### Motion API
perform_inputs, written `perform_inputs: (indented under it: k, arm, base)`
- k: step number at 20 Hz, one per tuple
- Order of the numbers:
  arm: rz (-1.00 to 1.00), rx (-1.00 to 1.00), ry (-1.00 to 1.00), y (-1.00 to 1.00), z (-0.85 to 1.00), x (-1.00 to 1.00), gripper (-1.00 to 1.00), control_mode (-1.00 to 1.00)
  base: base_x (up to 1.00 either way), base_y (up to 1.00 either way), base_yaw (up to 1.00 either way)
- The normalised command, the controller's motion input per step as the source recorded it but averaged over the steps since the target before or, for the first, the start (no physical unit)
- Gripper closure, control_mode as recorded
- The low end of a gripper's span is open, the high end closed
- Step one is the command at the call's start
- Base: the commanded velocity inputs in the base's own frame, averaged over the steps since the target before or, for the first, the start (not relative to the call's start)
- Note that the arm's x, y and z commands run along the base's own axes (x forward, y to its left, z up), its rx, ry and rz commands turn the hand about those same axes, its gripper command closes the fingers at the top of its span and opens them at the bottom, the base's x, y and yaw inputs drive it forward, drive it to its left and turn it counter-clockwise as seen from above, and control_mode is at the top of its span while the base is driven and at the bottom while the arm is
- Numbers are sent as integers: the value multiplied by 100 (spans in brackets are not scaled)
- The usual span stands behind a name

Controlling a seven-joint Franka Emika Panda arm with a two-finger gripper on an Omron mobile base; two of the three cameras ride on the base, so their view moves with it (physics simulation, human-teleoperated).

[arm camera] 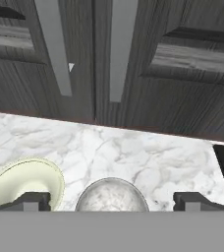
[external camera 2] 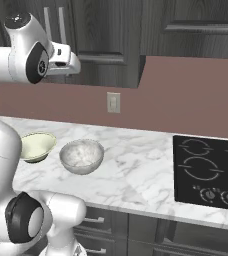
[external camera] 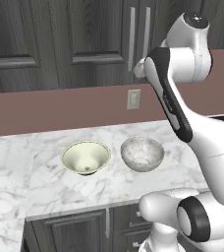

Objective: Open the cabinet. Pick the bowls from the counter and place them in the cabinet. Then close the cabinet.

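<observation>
The cabinet (external camera: 101, 34) hangs above the counter with both doors shut; its two silver bar handles (arm camera: 55, 49) run side by side at the centre. On the counter (external camera: 35, 167) sit two bowls: the cream bowl (external camera: 86, 157) on the left and the marbled bowl (external camera: 142, 153) to its right. They also appear as the cream bowl (external camera 2: 36, 146) and the marbled bowl (external camera 2: 82, 156). My gripper (arm camera: 115, 202) is open and empty, raised in front of the cabinet's lower edge near the handles, well above the bowls. My hand (external camera 2: 66, 57) faces the doors.
A black cooktop (external camera 2: 208, 172) lies in the counter to the right of the bowls. A wall outlet (external camera: 133, 99) sits on the brown backsplash behind them. Low dark cabinets (external camera: 79, 231) run under the counter's front edge.
</observation>
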Motion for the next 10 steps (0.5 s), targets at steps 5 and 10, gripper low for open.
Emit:
perform_inputs:
  k: [5,10]
  arm:
    - [0,0,-12,0,5,33,-100,-100]
    - [0,0,-11,0,4,40,-100,-100]
  base:
    - [0,0,0]
    - [0,0,0]
